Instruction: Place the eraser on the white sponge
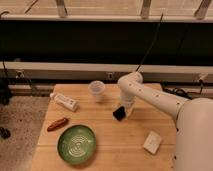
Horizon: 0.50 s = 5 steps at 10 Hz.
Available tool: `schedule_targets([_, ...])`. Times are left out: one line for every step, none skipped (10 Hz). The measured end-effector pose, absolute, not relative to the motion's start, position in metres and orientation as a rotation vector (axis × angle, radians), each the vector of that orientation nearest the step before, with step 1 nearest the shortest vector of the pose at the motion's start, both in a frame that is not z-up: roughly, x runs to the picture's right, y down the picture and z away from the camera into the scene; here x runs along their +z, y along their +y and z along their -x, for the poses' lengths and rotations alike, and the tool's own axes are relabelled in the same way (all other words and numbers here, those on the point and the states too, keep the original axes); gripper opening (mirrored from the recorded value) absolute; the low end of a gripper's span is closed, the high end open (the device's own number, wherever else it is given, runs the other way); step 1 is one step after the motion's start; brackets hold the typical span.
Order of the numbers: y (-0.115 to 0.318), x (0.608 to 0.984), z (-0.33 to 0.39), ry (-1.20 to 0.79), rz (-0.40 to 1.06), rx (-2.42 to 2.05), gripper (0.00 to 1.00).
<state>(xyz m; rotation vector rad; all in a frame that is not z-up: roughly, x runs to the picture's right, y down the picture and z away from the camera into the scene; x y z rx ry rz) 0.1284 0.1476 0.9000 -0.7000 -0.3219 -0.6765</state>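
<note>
1 pincer (123, 111) at eraser (118, 113), white sponge (152, 142) apart, near table (106, 136) edge

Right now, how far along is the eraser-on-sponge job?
Done: the approach. The gripper is down at the eraser, mid-table. In hand: the grasp; I cannot tell if it holds yet. Left: carry the eraser to the white sponge, which lies apart with nothing on it.

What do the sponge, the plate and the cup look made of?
The sponge: likely foam, a matte cream block with soft edges. The plate: glazed ceramic or plastic, shiny green with rings. The cup: thin clear plastic, see-through. The gripper sits at the black eraser, mid-table.
</note>
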Motion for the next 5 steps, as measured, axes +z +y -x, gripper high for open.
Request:
schedule_targets([0.146,0.899,-0.133,-0.312,0.699,-0.680,0.04])
schedule_targets([0.144,0.896,-0.135,-0.310,0.696,-0.681,0.00])
schedule_targets([0.140,0.892,-0.134,-0.311,0.691,-0.689,0.00])
schedule_targets([0.137,0.889,-0.133,-0.313,0.686,-0.692,0.00])
schedule_targets([0.136,0.886,-0.134,-0.317,0.685,-0.688,0.00])
